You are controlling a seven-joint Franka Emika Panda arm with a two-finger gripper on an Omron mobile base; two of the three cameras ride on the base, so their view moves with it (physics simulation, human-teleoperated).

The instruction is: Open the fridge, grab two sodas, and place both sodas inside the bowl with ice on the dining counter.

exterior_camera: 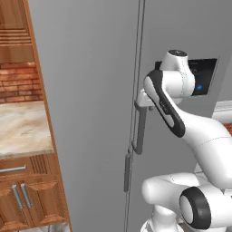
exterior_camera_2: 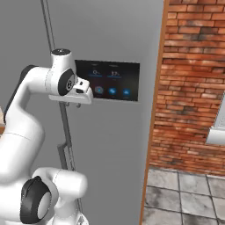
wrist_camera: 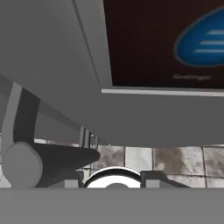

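**Q:** What are you facing?

**Me:** The tall matte-grey two-door fridge (exterior_camera: 90,113), close up. Flat, smooth faces, no sheen. Both doors are shut, and the seam between them runs straight up and down.

**Q:** Handles?

**Me:** A grey vertical bar handle (exterior_camera: 141,129), rounded in section, stands off the door on a short bracket. Its long axis is upright, parallel to the seam. In the hand view it lies off to one side, with its blunt round end cap showing.

**Q:** Your pincer?

**Me:** My pincer (wrist_camera: 113,178) is open. It sits at the top end of that handle, under the lower edge of the panel. I can see nothing between the tips. I cannot tell whether they touch the bar.

**Q:** Any writing?

**Me:** The glossy black rectangular dispenser panel (exterior_camera_2: 110,81) sits in the right door. It has round blue icons and small pale figures, too small to read. In the hand view, one word under a blue oval may be "Settings", but it is blurred.

**Q:** Surroundings?

**Me:**
- Left of the fridge: a ribbed brown wooden cabinet (exterior_camera: 27,195) with metal bar pulls, under a beige veined-marble worktop (exterior_camera: 22,131).
- Right of the fridge: a rough red brick wall (exterior_camera_2: 193,88) above mottled grey square floor tiles (exterior_camera_2: 184,193).
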